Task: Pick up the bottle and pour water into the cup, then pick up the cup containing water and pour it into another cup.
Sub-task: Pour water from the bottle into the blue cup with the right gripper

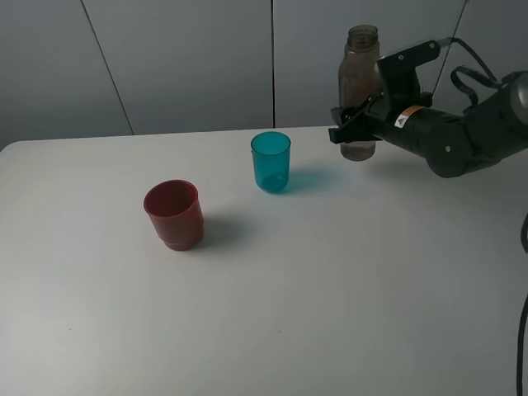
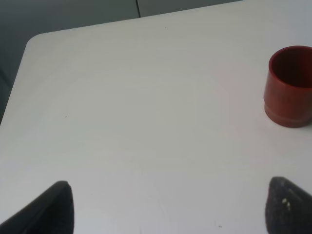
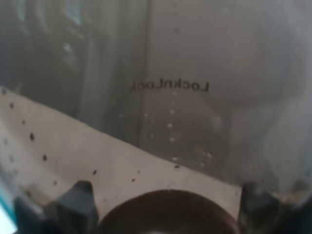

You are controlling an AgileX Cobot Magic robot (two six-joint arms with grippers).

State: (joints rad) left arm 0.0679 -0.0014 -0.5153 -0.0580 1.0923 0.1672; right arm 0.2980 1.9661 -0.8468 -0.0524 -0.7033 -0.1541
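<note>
The tall smoky bottle (image 1: 360,62) is held upright in the air over the back right of the table, and my right gripper (image 1: 356,124) is shut on its lower body. Seen from the right wrist, the bottle (image 3: 185,73) fills the picture between the fingers of that gripper (image 3: 165,204). The teal cup (image 1: 271,162) stands left of the bottle, apart from it. The dark red cup (image 1: 174,214) sits further left and nearer the front. In the left wrist view my left gripper (image 2: 170,209) is open over bare table, with the red cup (image 2: 290,87) off to one side.
The white table (image 1: 330,289) has a rounded corner and edge (image 2: 29,44) in the left wrist view. A grey panelled wall (image 1: 190,58) rises behind the table. Cables (image 1: 470,78) loop off the right arm.
</note>
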